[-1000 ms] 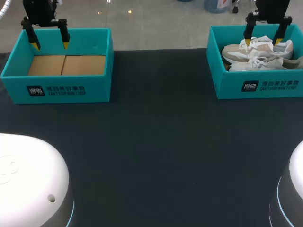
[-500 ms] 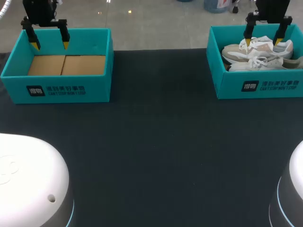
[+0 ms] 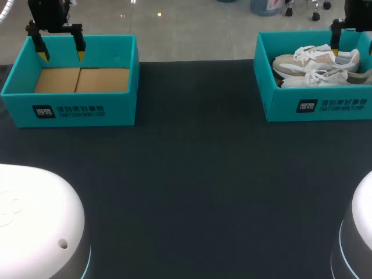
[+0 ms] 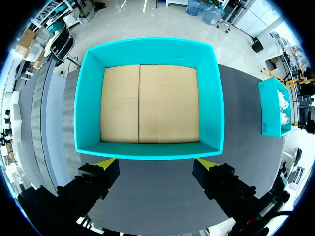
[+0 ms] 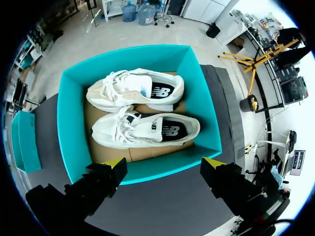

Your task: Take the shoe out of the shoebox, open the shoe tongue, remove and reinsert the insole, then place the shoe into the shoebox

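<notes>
Two white and beige shoes lie side by side in the teal shoebox [image 3: 285, 104] at the table's far right, one [image 3: 317, 60] behind the other [image 3: 322, 77]. My right gripper [image 3: 352, 42] hangs open over the box's right end, with one yellow fingertip [image 3: 335, 51] in the head view. In the right wrist view both shoes [image 5: 135, 88] [image 5: 145, 130] lie ahead of the open gripper [image 5: 165, 168], inside the box [image 5: 69, 123]. My left gripper [image 3: 61, 55] stands open over an empty teal box [image 3: 81, 107]. Its cardboard floor [image 4: 147, 103] lies ahead of that gripper [image 4: 156, 167].
A dark mat [image 3: 192, 174] covers the table between the two boxes. White arm bases [image 3: 35, 221] [image 3: 357, 232] stand at the near corners. The second teal box [image 4: 273, 108] shows far off in the left wrist view.
My right gripper has shifted to the right above the shoebox, so only one fingertip stays in the head view. The left arm has kept still.
</notes>
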Robot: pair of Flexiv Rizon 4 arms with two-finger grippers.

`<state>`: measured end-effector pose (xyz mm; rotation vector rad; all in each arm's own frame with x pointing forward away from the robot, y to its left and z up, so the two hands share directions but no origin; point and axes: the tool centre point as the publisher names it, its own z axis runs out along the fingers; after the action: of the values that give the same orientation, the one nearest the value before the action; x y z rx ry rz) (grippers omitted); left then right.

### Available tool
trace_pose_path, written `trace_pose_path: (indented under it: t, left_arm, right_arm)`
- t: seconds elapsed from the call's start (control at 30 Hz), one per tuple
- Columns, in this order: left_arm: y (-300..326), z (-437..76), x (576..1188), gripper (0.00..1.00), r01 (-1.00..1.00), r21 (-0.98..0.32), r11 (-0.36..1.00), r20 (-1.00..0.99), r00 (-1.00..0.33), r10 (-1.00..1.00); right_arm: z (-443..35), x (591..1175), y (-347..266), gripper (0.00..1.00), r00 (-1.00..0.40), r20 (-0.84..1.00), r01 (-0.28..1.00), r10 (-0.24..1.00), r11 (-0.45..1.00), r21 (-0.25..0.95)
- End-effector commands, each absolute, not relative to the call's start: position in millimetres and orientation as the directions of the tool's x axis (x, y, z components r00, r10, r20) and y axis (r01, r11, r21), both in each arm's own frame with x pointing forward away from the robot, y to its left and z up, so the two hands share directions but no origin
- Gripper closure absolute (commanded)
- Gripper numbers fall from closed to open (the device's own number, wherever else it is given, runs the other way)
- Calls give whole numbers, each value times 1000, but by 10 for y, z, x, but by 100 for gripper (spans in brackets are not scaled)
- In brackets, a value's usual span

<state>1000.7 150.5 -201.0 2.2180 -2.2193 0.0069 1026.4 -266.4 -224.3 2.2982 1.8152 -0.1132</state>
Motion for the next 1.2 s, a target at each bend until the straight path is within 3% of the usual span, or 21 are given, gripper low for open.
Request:
trace_pose_path:
  t: [0.03, 0.57, 0.87, 0.9, 0.93, 0.97, 1.0, 1.07, 1.2]
  left_arm:
    - [1502, -2006, 10004, 0, -1000, 0, 0, 3, 0, -1000]
    - [1502, -2006, 10004, 0, -1000, 0, 0, 3, 0, -1000]
    - [1502, -2006, 10004, 0, -1000, 0, 0, 3, 0, -1000]
    - [1502, -2006, 10004, 0, -1000, 0, 0, 3, 0, -1000]
    - [1502, -2006, 10004, 0, -1000, 0, 0, 3, 0, -1000]
    - [1502, -2006, 10004, 0, -1000, 0, 0, 3, 0, -1000]
    - [1502, -2006, 10004, 0, -1000, 0, 0, 3, 0, -1000]
    - [1502, -2006, 10004, 0, -1000, 0, 0, 3, 0, -1000]
    - [1502, -2006, 10004, 0, -1000, 0, 0, 3, 0, -1000]
  right_arm:
    - [-2381, 10297, -2902, 0, 292, -173, 954, 940, -273, 126]
    - [-2810, 10473, -3251, 0, 423, -190, 903, 886, -393, 175]
    - [-3050, 10469, -3387, 0, 421, -186, 904, 888, -393, 170]
    - [-3071, 10471, -3403, 2, 420, -185, 905, 888, -393, 165]
    - [-3081, 10472, -3413, 15, 412, -184, 909, 893, -387, 155]
    - [-3088, 10472, -3417, 20, 403, -178, 913, 898, -381, 147]
    - [-3097, 10471, -3421, 17, 400, -180, 914, 899, -378, 145]
    - [-3125, 10473, -3433, 34, 388, -181, 920, 904, -367, 138]
    - [-3192, 10478, -3469, 36, 382, -181, 923, 906, -363, 128]
